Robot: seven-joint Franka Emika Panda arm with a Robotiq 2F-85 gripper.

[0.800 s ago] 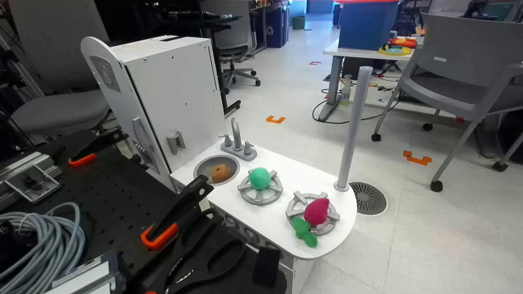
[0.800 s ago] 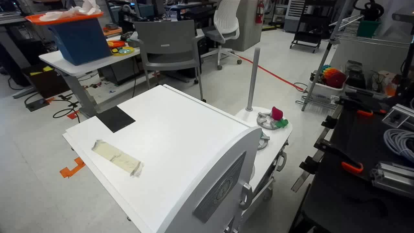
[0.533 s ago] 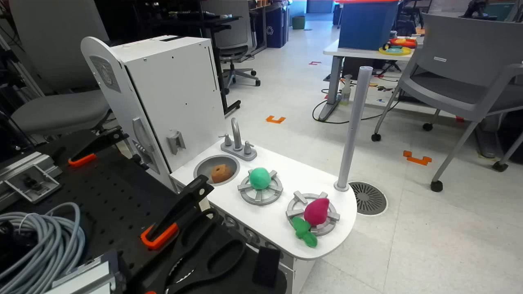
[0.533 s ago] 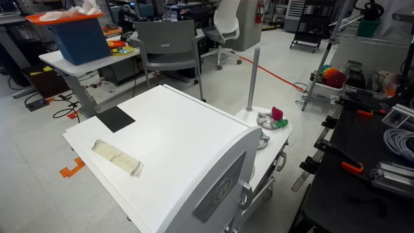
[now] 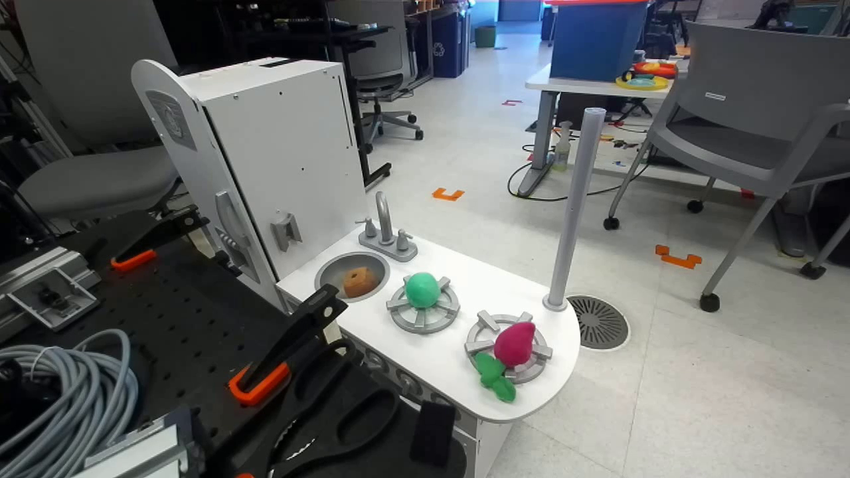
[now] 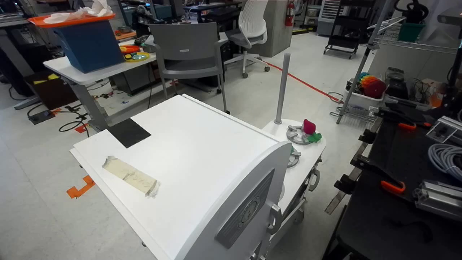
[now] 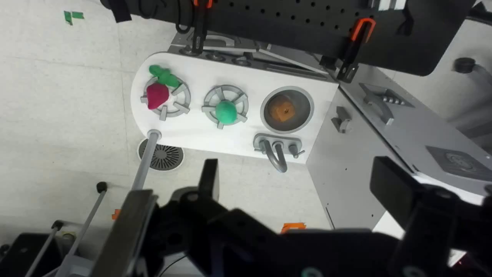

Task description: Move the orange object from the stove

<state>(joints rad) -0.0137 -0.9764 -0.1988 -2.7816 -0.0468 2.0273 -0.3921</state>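
Nothing that we could make out had moved since the earlier pictures in both exterior views; for the wrist view we had none to compare. We found the orange object (image 5: 359, 283) lying inside the sink (image 5: 331, 271), which was set into the white stove (image 5: 488, 292). Just beside the sink, the nearer burner (image 5: 420, 321) bore a green ball (image 5: 422, 290); the farther burner (image 5: 542, 351) bore a pink piece (image 5: 514, 344) with a green leafy piece (image 5: 495, 376) at its side.

We judged progress by the wording: if "stove" meant the burners alone, the move looked finished; if it took in the sink as well, lifting the object out and carrying it away was all left to do. Our gripper (image 7: 298, 173) stood with its fingers wide apart and nothing between them; in the wrist view it showed apart from the sink.

We could read no words. Next to the sink, the tall cabinet (image 5: 265, 133) carried a round emblem (image 6: 249, 211) too fine to decipher; well beyond the sink, a blue bin (image 5: 449, 63) showed a recycling mark (image 5: 438, 50), and a chair label (image 5: 714, 96) was too small to make out.
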